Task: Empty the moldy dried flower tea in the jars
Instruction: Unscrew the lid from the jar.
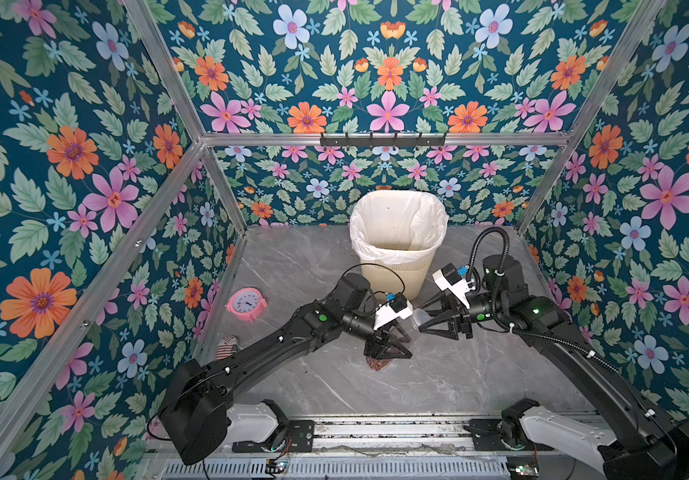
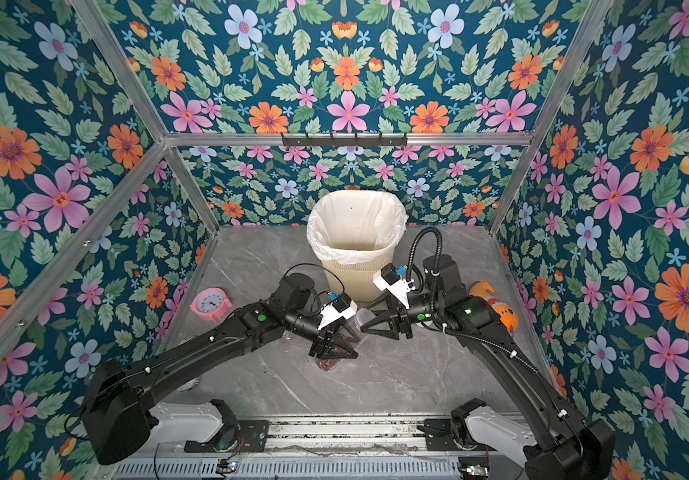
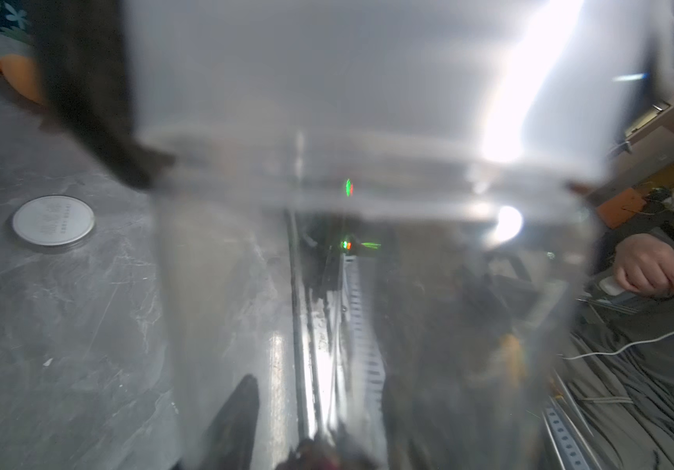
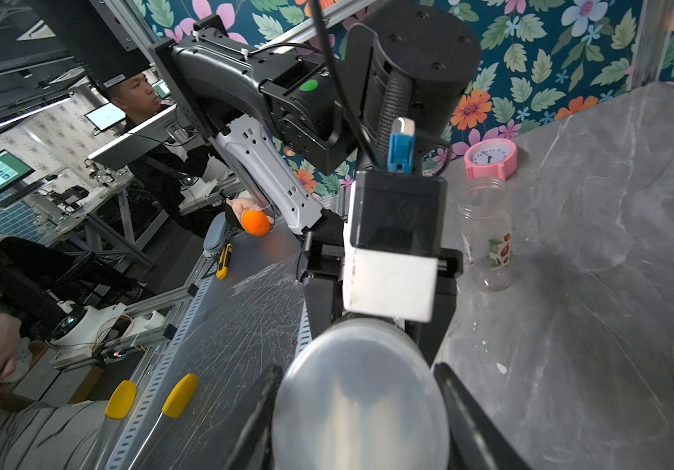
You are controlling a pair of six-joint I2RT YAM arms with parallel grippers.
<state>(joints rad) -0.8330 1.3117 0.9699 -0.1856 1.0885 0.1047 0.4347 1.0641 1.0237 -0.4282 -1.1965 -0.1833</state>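
Right wrist view, clear lid [image 4: 362, 407], between fingers of right pincer [image 4: 356, 368]

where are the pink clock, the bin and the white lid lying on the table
pink clock [image 1: 245, 302], in a top view, on its white dial
bin [image 1: 392, 276], in a top view, on its ribbed front wall
white lid [image 3: 53, 220], in the left wrist view, on its flat top

Counter [image 1: 438, 374] was smooth grey marble-look with a soft sheen, bin [image 1: 392, 274] matt ribbed cream plastic with a thin crinkly liner [image 1: 397, 220], jar [image 3: 368, 122] clear glossy plastic, clock [image 1: 246, 304] shiny pink plastic
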